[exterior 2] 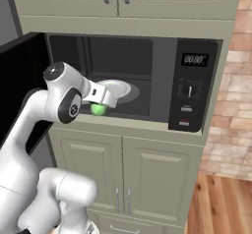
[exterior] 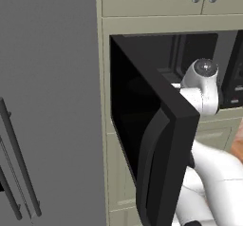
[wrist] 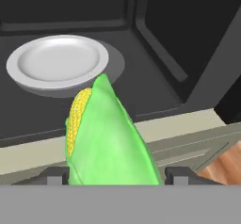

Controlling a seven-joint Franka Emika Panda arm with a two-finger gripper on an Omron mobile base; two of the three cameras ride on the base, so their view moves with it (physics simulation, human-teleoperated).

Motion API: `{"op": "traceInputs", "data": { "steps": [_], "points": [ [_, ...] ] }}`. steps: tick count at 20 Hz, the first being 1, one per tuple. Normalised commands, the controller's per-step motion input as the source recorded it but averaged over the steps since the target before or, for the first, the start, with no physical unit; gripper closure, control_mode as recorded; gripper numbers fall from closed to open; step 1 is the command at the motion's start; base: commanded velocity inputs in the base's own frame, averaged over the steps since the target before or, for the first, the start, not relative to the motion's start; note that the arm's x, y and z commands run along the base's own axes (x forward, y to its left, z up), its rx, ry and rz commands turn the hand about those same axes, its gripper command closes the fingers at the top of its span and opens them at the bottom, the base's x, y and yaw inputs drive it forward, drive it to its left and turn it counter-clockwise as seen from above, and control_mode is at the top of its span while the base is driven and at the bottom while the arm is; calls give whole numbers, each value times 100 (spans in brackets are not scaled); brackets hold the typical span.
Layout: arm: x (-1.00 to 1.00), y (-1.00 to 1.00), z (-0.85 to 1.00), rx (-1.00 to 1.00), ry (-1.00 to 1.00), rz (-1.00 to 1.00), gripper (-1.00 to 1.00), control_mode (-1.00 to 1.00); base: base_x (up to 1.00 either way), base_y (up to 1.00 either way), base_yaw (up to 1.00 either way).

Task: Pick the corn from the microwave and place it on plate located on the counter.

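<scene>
Clearly the hand [wrist: 114, 175] is clamped on the corn [wrist: 106, 138], with a white dish [wrist: 57, 60] ahead inside the microwave [exterior 2: 162, 80].

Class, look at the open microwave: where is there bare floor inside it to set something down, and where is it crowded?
Bare dark floor lies to the right of the white dish, up to the microwave cavity's right wall, and along the front edge beside it. The left front is crowded: the gripper, shut on the corn, fills the doorway there, with the open door close alongside.
</scene>
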Motion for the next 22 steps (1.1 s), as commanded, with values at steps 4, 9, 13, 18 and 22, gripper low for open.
{"op": "traceInputs", "data": {
  "steps": [4, 9, 13, 18, 22],
  "points": [
    [-100, 0, 2, 0, 5, 15, 100, -100, 0, 0, 0],
    [-67, 26, 1, 1, 5, 13, 100, -100, 0, 0, 0],
    [-22, 45, 10, 0, 1, 0, 100, -100, 0, 0, 0],
    [-34, 27, 12, 0, 2, 0, 100, -100, 0, 0, 0],
    [-23, 9, 21, 0, 8, 0, 100, -100, 0, 0, 0]
  ]
}}
